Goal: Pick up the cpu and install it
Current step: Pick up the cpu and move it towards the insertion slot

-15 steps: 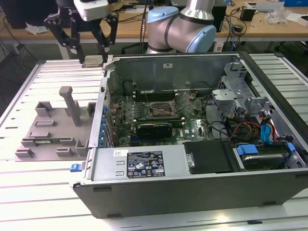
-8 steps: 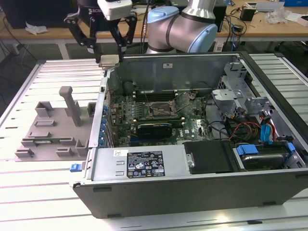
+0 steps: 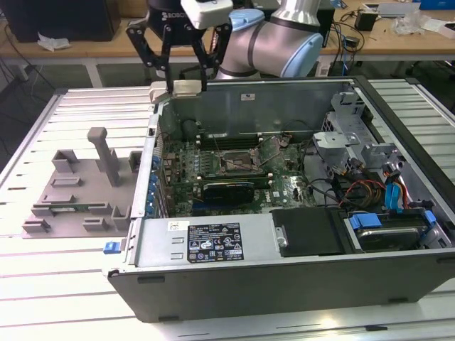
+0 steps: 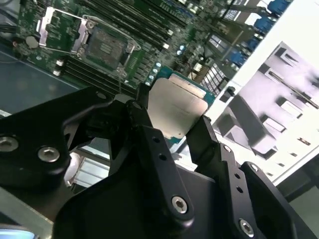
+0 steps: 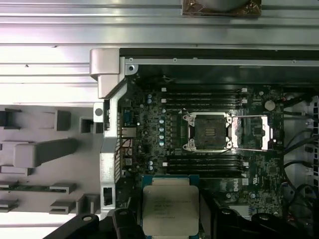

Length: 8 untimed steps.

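My gripper (image 3: 186, 79) hangs above the back corner of the open computer case (image 3: 213, 245), on the exterior view's left, shut on the cpu (image 3: 186, 88). In both wrist views the cpu (image 5: 170, 206) (image 4: 177, 107) is a flat square chip with a silvery top and green edge, clamped between the black fingers (image 5: 123, 221) on two opposite sides. The motherboard socket (image 5: 209, 132) (image 4: 104, 47) (image 3: 234, 165) lies open below, its metal frame (image 5: 254, 132) swung aside, at some distance from the chip.
A grey fixture tray (image 3: 71, 192) (image 5: 45, 149) with upright posts sits outside the case on the exterior view's left. Memory slots (image 5: 204, 164), a card (image 3: 227, 190), drive cages (image 3: 348, 142) and cables (image 3: 370, 188) surround the socket. The case walls stand around the board.
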Motion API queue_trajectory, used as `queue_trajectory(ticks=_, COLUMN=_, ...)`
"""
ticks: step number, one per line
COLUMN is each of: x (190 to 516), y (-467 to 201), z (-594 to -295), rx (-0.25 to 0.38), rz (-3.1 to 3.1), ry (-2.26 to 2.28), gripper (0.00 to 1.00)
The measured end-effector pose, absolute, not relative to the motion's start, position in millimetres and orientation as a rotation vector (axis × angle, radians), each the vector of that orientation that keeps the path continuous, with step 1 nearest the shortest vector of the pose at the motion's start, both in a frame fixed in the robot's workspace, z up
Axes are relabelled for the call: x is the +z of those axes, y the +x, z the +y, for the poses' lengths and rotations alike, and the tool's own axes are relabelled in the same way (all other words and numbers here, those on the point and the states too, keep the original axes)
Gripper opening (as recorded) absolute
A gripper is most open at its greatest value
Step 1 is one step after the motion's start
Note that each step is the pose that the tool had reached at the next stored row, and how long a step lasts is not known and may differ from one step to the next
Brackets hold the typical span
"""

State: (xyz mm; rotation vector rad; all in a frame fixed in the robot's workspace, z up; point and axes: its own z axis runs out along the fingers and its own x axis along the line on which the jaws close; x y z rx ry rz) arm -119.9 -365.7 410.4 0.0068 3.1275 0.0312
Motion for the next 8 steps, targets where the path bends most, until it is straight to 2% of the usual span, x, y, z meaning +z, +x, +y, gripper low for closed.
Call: queue_trajectory(ticks=8, x=410, y=-75, z=-366, rx=0.031, rz=3.128, ry=0.007, gripper=0.55)
